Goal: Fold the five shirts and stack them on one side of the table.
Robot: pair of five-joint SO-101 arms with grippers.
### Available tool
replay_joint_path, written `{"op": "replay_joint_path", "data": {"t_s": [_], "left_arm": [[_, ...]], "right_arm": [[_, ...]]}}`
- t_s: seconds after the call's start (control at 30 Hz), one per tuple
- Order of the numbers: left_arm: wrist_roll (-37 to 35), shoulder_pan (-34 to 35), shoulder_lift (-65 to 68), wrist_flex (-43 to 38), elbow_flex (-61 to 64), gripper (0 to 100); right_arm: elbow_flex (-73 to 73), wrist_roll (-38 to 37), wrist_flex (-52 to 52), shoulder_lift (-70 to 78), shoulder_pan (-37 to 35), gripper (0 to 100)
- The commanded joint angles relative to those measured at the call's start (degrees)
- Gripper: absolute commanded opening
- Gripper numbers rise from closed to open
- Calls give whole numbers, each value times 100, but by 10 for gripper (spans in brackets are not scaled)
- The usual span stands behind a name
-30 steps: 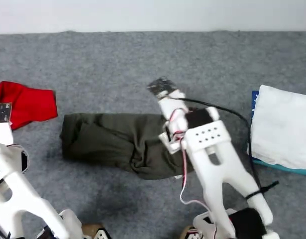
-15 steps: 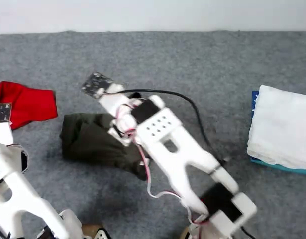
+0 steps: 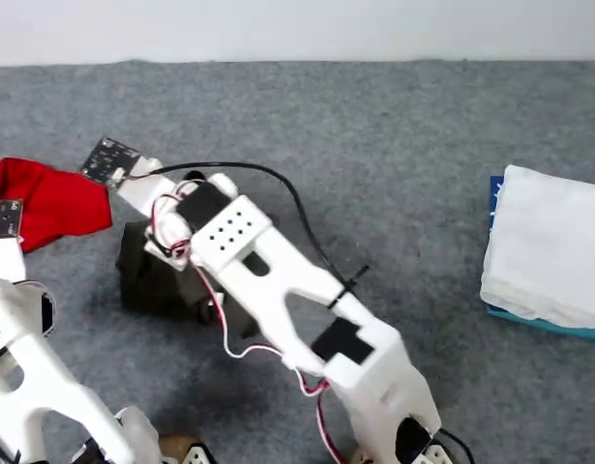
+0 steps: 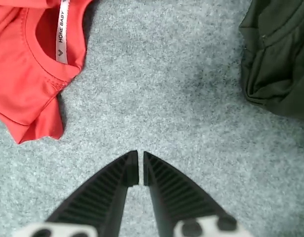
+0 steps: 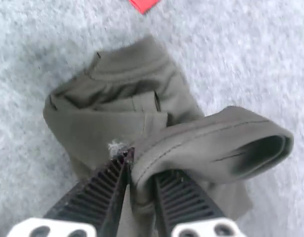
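Observation:
A dark olive shirt (image 3: pixel 140 269) lies bunched on the grey carpet at centre left, partly under the right arm. My right gripper (image 5: pixel 139 165) is over it, shut on a doubled-over flap of the olive shirt (image 5: pixel 117 113), which hangs lifted from the pile. A red shirt (image 3: pixel 55 198) lies unfolded at the far left edge. My left gripper (image 4: pixel 140 168) is shut with nothing in it, over bare carpet between the red shirt (image 4: pixel 28 64) and the olive shirt (image 4: pixel 280 59).
A folded white stack (image 3: pixel 549 246) rests on a teal garment (image 3: pixel 539 324) at the right edge. The left arm (image 3: pixel 16 329) stands at the lower left corner. A black cable (image 3: pixel 278 188) trails along the right arm. Open carpet lies between arm and stack.
The right arm swung left across the table, dragging the olive shirt's right end over onto its left part. The shirt now covers about half its earlier length. The left arm stayed still.

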State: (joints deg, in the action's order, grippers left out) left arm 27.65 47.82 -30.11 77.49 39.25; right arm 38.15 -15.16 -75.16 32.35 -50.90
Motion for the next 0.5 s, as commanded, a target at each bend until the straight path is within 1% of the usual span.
{"op": "replay_joint_path", "data": {"t_s": [0.0, 0.07, 0.1, 0.27, 0.33, 0.4, 0.47], "left_arm": [[-53, 9, -185, -105, -40, 30], [-211, 9, -185, -105, -40, 30], [-273, 0, -185, -105, -40, 30], [-325, -26, -185, -105, -40, 30], [-325, -26, -185, -105, -40, 30], [-325, -26, -185, -105, -40, 30], [-325, -18, -185, -105, -40, 30]], "right_arm": [[888, -70, -119, 268, -136, 17], [1257, -70, -198, 514, -154, 46], [1424, -70, -268, 629, -171, 76], [2268, -44, -541, 1068, -470, 272], [2593, -35, -585, 1182, -611, 284], [2910, -62, -716, 1244, -637, 265], [3174, -62, -1007, 1262, -488, 227]]}}
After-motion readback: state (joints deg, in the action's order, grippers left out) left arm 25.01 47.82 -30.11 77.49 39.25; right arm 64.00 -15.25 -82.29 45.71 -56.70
